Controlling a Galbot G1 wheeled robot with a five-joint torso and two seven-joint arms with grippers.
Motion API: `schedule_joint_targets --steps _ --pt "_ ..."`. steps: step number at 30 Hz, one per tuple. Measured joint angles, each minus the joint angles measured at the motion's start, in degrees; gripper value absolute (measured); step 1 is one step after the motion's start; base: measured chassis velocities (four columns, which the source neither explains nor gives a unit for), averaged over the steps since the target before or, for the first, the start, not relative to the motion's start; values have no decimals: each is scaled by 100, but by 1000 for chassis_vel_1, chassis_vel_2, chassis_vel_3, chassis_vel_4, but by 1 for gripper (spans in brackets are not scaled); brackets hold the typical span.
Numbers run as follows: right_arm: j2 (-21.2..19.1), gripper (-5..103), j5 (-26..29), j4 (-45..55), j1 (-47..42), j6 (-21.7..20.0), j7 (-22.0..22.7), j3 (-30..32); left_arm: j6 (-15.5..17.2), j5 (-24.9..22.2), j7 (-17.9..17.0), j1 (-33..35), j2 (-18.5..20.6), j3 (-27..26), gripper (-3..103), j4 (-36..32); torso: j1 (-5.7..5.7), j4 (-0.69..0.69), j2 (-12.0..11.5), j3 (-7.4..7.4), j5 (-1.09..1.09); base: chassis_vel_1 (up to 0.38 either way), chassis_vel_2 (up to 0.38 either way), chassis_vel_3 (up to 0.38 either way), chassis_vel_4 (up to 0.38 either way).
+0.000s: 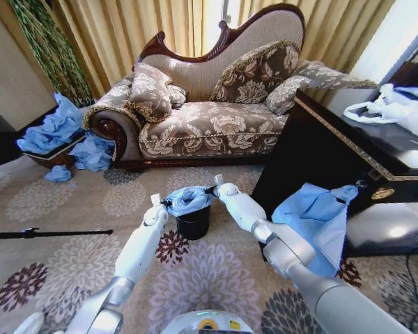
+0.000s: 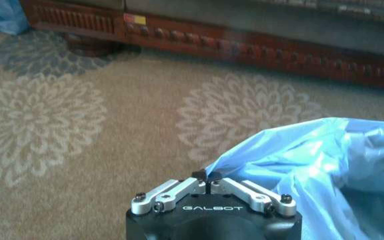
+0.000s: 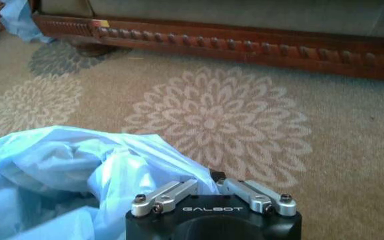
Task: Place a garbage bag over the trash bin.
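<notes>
Garbage bag over trash bin; we pinch opposite edges (left gripper, right gripper clenched), spreading mouth.

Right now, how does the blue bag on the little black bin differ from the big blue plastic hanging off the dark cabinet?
The garbage bag sits bunched on top of the trash bin, while the blue sheet hangs flat down the cabinet side. The garbage bag is much smaller than the sheet. The left hand and right hand pinch the garbage bag's edges; nothing holds the sheet. Both are thin, light blue plastic.
</notes>
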Motion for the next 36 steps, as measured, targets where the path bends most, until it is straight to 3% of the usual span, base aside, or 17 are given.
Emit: schedule_joint_targets --steps 6,9,21,36 --pt "-5 0 -218 -10 -50 96 -209 -71 24 23 139 74 15 -25 0 44 -1 -4 2 -1 0 0 0 0 0" --pt "-61 0 -321 19 -107 167 -338 -165 51 41 277 206 37 -56 0 23 -1 1 2 -2 1 0 0 0 0" --pt "-84 0 -205 95 -27 155 -271 -207 -35 103 361 293 14 -29 0 -183 0 3 1 0 2 0 0 0 0" --pt "-569 0 -174 485 -137 72 -718 -563 22 97 479 783 21 -23 0 -549 0 1 1 1 1 0 0 0 0"
